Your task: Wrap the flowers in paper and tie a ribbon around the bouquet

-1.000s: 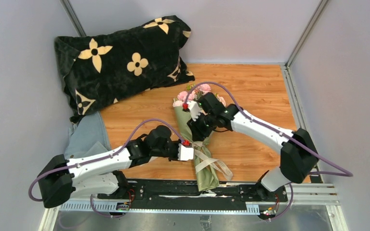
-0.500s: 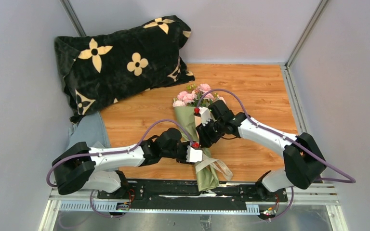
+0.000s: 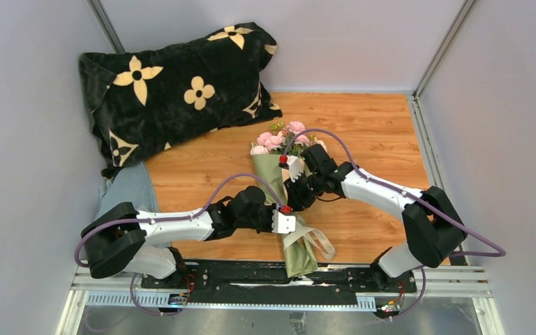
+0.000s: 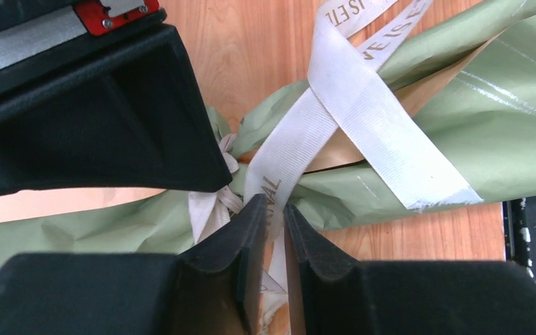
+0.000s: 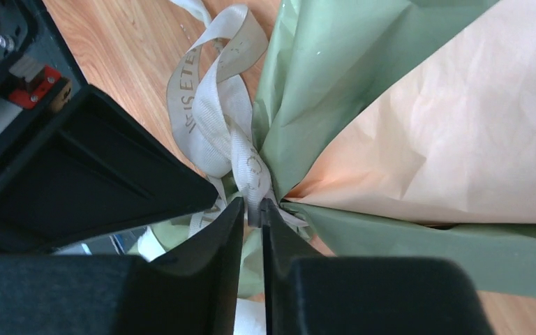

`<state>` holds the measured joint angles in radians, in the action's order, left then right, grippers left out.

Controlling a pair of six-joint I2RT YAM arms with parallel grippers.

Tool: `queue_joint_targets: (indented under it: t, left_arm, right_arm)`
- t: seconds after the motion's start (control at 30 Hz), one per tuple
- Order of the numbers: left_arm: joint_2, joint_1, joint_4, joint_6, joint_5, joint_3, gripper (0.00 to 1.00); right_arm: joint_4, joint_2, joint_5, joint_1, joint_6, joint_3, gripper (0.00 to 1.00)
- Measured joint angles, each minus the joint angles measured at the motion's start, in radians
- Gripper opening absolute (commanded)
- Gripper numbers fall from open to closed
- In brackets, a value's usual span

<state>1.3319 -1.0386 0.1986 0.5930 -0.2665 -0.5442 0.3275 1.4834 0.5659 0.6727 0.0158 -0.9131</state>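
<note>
**Bouquet** (image 3: 299, 258): lying lengthwise at the centre of the worktop (image 3: 370, 125) in the top view. The flowers (image 3: 279, 137) are pointing toward the upper edge and the stem end toward the lower edge.

**Paper** (image 5: 426, 139): olive sheet outside, tan sheet inside, both bunching in at the waist.

**Ribbon** (image 4: 363, 118): crossing over the waist, with loose tails trailing at the lower right of the bouquet.

**Left gripper** (image 4: 273, 216): standing wider a moment ago, it is now clenching a ribbon strand at the lower centre of its wrist view. Its arm has been reaching further right, to the waist.

**Right gripper** (image 5: 251, 209): hovering open just over the waist a second ago, it is now sitting at the waist and pinching a ribbon strand beside the gathered paper.

**Status:** wrapping is looking done. With each gripper now holding a strand, the tie seems to be entering its tightening stage. Whether a knot is already forming cannot be told.
</note>
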Motion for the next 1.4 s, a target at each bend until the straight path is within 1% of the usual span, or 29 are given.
queue_joint_targets:
  t: [0.07, 0.13, 0.17, 0.23, 0.43, 0.5, 0.63, 0.73, 0.9, 1.13, 1.2, 1.23, 1.3, 1.33, 1.4]
  left_arm:
    - [0.0, 0.0, 0.004, -0.001, 0.007, 0.0, 0.11]
    - [0.0, 0.0, 0.007, -0.007, 0.013, 0.0, 0.02]
    - [0.0, 0.0, 0.009, -0.008, 0.018, 0.0, 0.0]
    - [0.0, 0.0, 0.01, -0.019, 0.024, 0.0, 0.0]
    - [-0.009, 0.002, -0.005, -0.092, 0.053, -0.016, 0.0]
    - [-0.016, 0.01, -0.024, -0.152, 0.058, -0.037, 0.0]
    - [-0.026, 0.034, -0.031, -0.323, 0.071, -0.076, 0.0]
    - [-0.024, 0.045, -0.03, -0.396, 0.072, -0.077, 0.0]
    - [0.01, 0.062, -0.027, -0.448, 0.078, -0.076, 0.0]
    - [0.024, 0.1, -0.024, -0.459, 0.085, -0.074, 0.0]
    - [0.024, 0.101, -0.022, -0.459, 0.086, -0.071, 0.0]
    - [0.024, 0.101, -0.021, -0.459, 0.086, -0.07, 0.0]
    - [0.027, 0.101, -0.017, -0.458, 0.081, -0.067, 0.0]
    - [0.03, 0.101, -0.012, -0.456, 0.076, -0.066, 0.0]
    - [0.041, 0.101, -0.005, -0.451, 0.071, -0.066, 0.0]
  right_arm:
    - [0.0, 0.001, 0.008, -0.002, -0.001, 0.0, 0.07]
    - [-0.002, 0.0, 0.014, -0.008, -0.003, 0.0, 0.04]
    - [-0.002, -0.001, 0.017, -0.013, -0.005, 0.001, 0.03]
    - [-0.003, -0.011, 0.019, -0.02, -0.005, 0.005, 0.0]
    - [-0.004, -0.061, 0.036, -0.028, -0.02, 0.022, 0.0]
    - [-0.004, -0.074, 0.045, -0.032, -0.025, 0.026, 0.0]
    - [-0.008, -0.092, 0.077, -0.04, -0.031, 0.026, 0.0]
    - [-0.016, -0.101, 0.101, -0.04, -0.035, 0.03, 0.0]
    - [-0.021, -0.114, 0.134, -0.058, -0.048, 0.047, 0.0]
    - [-0.042, -0.13, 0.172, -0.094, -0.059, 0.084, 0.0]
    - [-0.048, -0.131, 0.177, -0.098, -0.062, 0.096, 0.03]
    - [-0.052, -0.131, 0.183, -0.1, -0.065, 0.103, 0.09]
    - [-0.059, -0.131, 0.198, -0.101, -0.074, 0.113, 0.27]
    - [-0.061, -0.13, 0.208, -0.101, -0.076, 0.113, 0.31]
    - [-0.063, -0.13, 0.219, -0.104, -0.073, 0.11, 0.35]
